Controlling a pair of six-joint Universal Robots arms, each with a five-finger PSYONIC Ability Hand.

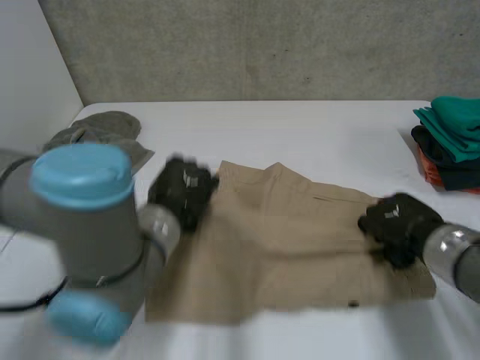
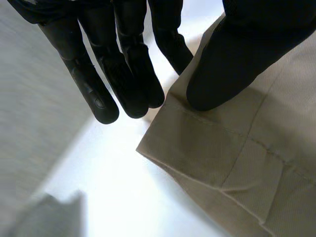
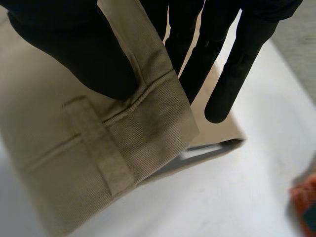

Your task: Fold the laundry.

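Observation:
Tan shorts (image 1: 285, 247) are held up between my hands over the white table (image 1: 300, 127). My left hand (image 1: 182, 189) is at their far left corner. In the left wrist view its thumb (image 2: 232, 59) lies on top of the hemmed corner of the shorts (image 2: 237, 163), and the straight fingers (image 2: 123, 74) reach past the edge, pinching the cloth. My right hand (image 1: 396, 221) is at the right edge. There its thumb (image 3: 64, 44) presses the waistband of the shorts (image 3: 74, 163), by a belt loop, against the fingers (image 3: 237, 69) behind, and that edge is lifted off the table.
A grey-green garment (image 1: 105, 131) lies crumpled at the table's far left corner, just beyond my left hand. A stack of folded clothes (image 1: 454, 142), teal on top with dark and orange below, sits at the right edge. My left arm's wrist joint (image 1: 82, 225) looms at the near left.

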